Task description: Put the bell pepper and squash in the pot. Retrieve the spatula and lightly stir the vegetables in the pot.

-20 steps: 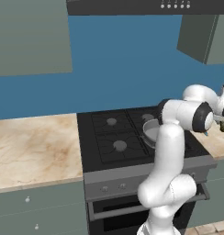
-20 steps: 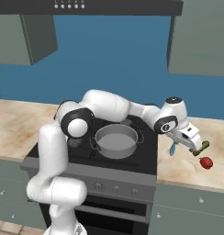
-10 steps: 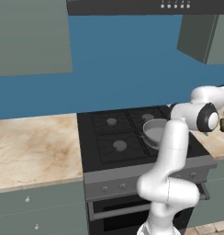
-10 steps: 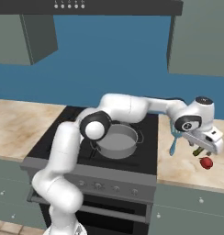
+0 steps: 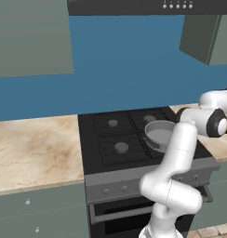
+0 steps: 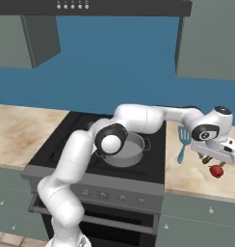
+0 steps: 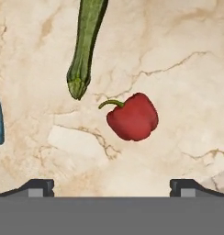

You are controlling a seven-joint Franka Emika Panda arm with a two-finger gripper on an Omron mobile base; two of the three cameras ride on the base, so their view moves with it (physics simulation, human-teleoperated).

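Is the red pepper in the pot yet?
No, out. The bell pepper lies on the marble counter beside the squash; the pot sits on the stove.

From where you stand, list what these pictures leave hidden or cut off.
- Squash: the hand view's top edge cuts off its far end; in the right base view the hand hides most of it.
- Spatula: the hand view's left edge cuts off all but a blue sliver.
- Pot: the arm's elbow hides part of its inside in the right base view.
- Gripper: fingertips barely rise into the hand view, set wide apart.

A black stove with burners sits between marble counters. Grey cabinets hang on a blue wall.
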